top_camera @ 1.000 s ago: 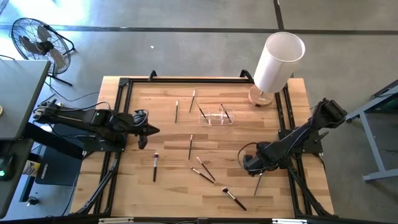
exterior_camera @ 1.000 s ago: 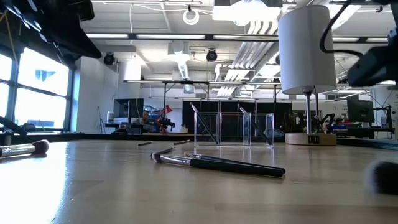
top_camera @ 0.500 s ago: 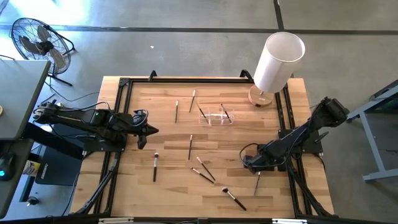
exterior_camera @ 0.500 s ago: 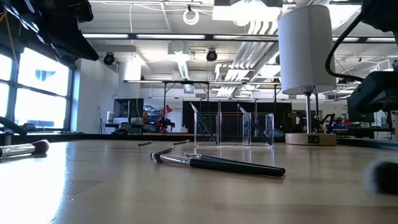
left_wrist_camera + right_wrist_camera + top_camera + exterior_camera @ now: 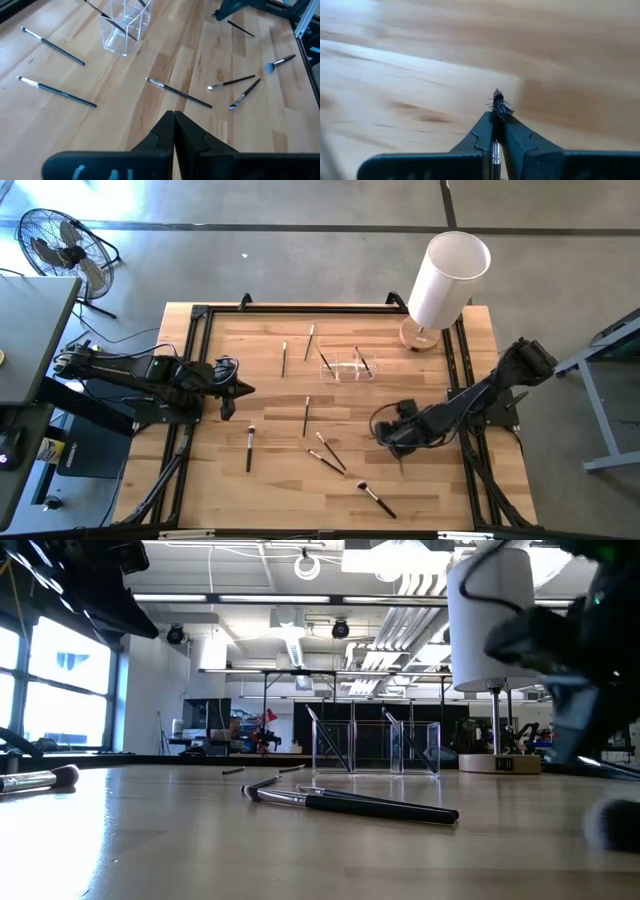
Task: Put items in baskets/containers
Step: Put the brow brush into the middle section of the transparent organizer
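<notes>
Over the table's right half, a makeup brush (image 5: pixel 497 107) is clamped between the closed fingers of the right gripper (image 5: pixel 388 432), bristles poking out past the tips. The left gripper (image 5: pixel 173 120), pressed shut on nothing, is held at the left edge.

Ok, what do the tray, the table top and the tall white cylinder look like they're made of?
The tray looks like clear, glossy plastic: the brushes leaning inside show through its walls. The table top looks like pale butcher-block wood, with visible plank seams and grain. The white cylinder is matte and opaque, possibly paper or plastic; its round base looks wooden.
</notes>
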Available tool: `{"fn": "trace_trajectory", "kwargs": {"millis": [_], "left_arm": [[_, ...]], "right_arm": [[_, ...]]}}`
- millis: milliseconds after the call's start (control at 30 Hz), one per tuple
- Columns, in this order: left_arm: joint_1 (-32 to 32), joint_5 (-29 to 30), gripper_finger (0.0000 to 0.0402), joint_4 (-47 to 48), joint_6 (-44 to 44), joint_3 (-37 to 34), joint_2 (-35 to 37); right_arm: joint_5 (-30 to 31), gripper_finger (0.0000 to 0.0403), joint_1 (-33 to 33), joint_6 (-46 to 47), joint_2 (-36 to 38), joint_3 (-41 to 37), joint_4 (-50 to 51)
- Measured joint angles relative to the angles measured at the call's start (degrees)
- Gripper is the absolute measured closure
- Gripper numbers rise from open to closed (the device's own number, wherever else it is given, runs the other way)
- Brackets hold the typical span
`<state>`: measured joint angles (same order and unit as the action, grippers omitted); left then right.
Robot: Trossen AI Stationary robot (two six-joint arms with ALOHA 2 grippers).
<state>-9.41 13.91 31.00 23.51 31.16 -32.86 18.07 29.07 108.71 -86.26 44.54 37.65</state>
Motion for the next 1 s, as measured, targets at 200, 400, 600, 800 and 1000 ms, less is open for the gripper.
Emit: {"fn": "trace_trajectory", "kwargs": {"millis": [200,400,600,800,1000], "left_arm": [[0.02,2.05,0.0402,-1.42,-0.99,0.0,-0.01],[0.02,2.78,0.0402,-4.26,-0.99,0.0,0.0],[0.0,4.6,0.0402,-7.29,-0.96,0.0,-0.02],[0.01,8.79,0.0402,-8.41,1.93,0.02,0.0],[0.02,9.97,0.0402,-8.53,2.42,0.02,0.0]], "right_arm": [[16.71,0.0393,-3.57,-15.72,0.09,8.02,0.31],[32.99,0.0393,-10.28,-42.09,0.11,17.84,0.05],[36.09,0.0392,-21.17,-72.82,0.23,24.38,-9.9],[17.89,0.0392,-33.27,-93.45,0.24,22.2,-28.25],[5.55,0.0393,-40.33,-96.31,0.28,13.87,-41.27]]}}
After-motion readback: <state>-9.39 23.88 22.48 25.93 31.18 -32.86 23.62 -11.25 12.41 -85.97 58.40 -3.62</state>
